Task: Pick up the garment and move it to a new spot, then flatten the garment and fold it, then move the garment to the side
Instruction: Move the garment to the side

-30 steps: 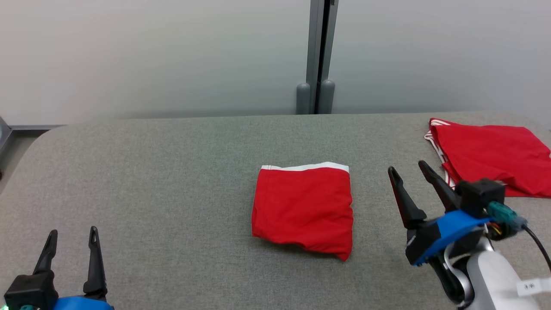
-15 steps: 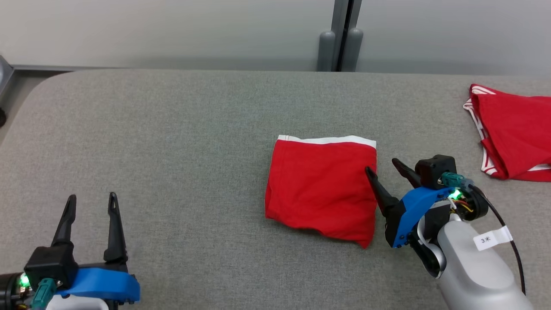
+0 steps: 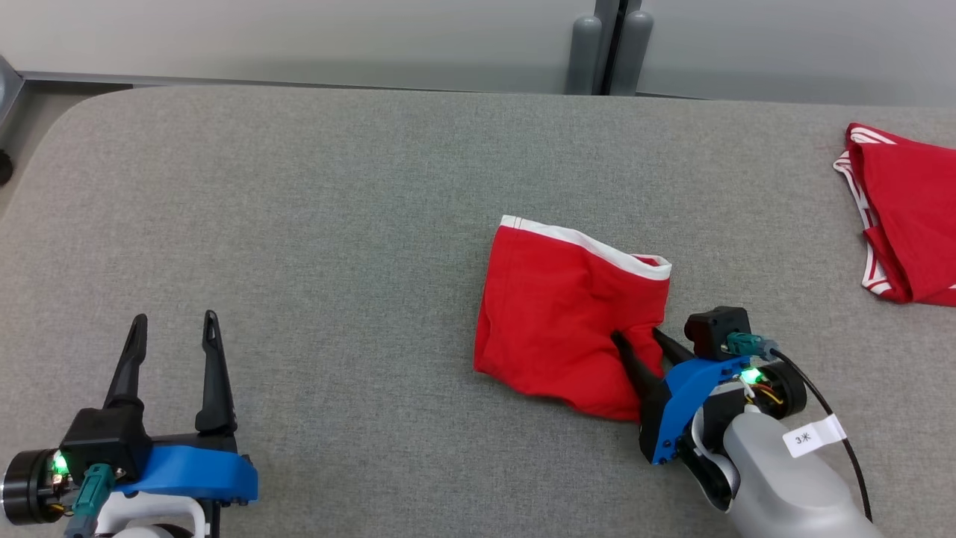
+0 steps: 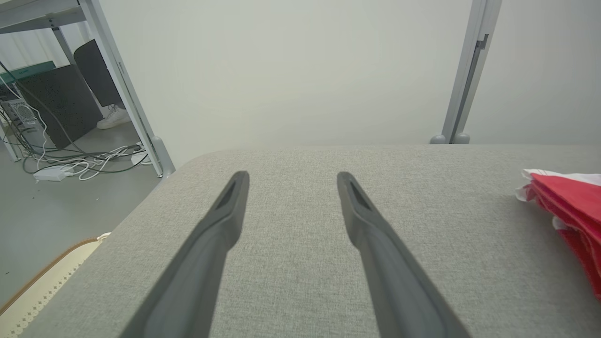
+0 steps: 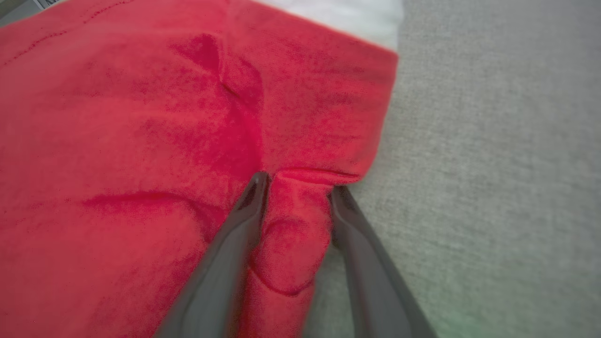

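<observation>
Fingers of the right gripper were set astride a fold at the right edge of the garment — whether clamped could not be told; the left gripper was spread wide, well apart.

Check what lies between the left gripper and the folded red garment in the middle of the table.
In the head view, the stretch from the left gripper to the folded red garment is bare grey table, with nothing lying on it.
</observation>
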Robot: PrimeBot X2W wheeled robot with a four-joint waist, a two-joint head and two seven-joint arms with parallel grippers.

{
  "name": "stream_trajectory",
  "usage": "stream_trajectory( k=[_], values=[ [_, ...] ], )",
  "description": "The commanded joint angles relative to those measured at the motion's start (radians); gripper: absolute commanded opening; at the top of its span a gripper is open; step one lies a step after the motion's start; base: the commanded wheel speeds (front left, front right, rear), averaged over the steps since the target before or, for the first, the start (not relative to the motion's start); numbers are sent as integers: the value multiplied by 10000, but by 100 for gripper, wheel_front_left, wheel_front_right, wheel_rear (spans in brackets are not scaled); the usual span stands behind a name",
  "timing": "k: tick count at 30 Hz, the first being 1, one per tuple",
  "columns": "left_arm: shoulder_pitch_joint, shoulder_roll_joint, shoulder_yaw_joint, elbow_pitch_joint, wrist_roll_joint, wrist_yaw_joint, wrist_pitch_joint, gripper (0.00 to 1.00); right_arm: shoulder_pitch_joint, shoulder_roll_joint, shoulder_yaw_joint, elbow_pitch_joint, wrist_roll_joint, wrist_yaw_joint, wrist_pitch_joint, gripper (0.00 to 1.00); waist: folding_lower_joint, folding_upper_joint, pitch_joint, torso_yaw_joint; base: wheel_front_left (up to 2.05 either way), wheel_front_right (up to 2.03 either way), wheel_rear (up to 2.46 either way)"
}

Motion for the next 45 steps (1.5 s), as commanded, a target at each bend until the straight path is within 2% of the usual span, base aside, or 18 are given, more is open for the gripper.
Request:
stream_trajectory(
  k=[1, 9, 17, 21, 27, 34, 39, 44, 45],
  values=[
    [-220, -32, -17, 18, -39, 49, -55, 100, 150, 116, 247, 311, 150, 27, 108, 0, 2, 0, 30, 1, 0, 0, 0],
    [-449, 130, -42, -172, 31, 95, -169, 100, -1663, -1293, 1242, -209, 285, 9, -95, 0, 2, 0, 520, -506, 0, 0, 0],
    [-956, 413, -155, -713, 279, 153, 20, 100, -3715, -3810, 2715, -1226, 1116, 14, 684, 0, 2, 0, 1668, -1565, 0, 0, 0],
    [-1174, 631, -128, -1202, 447, 227, 216, 100, -4484, -5010, 2863, -1621, 1943, 14, 749, 0, 2, 0, 2303, -2197, 0, 0, 0],
    [-1432, 1146, 72, -2203, 744, 290, 751, 100, -5321, -6133, 2855, -1622, 2761, 15, 672, 0, 2, 0, 3106, -3075, 0, 0, 0],
    [-1532, 1569, 230, -3276, 934, 316, 1305, 100, -6163, -6475, 3224, -791, 3262, 15, 901, 0, 2, 0, 3637, -3526, 0, 0, 0],
    [-1506, 1743, 331, -3755, 997, 344, 1537, 100, -7004, -6213, 3766, 1, 3313, 15, 835, 0, 2, 0, 3940, -3625, 0, 0, 0],
    [-1566, 1783, 350, -4006, 1015, 425, 1578, 100, -7900, -5812, 4124, 1244, 2846, 14, 431, 0, 2, 0, 4138, -3543, 0, 0, 0],
    [-1577, 1782, 333, -4012, 1004, 413, 1555, 100, -8017, -5700, 4234, 1531, 2720, 14, 393, 12, 2, 0, 4164, -3505, 0, 0, 0]
  ],
)
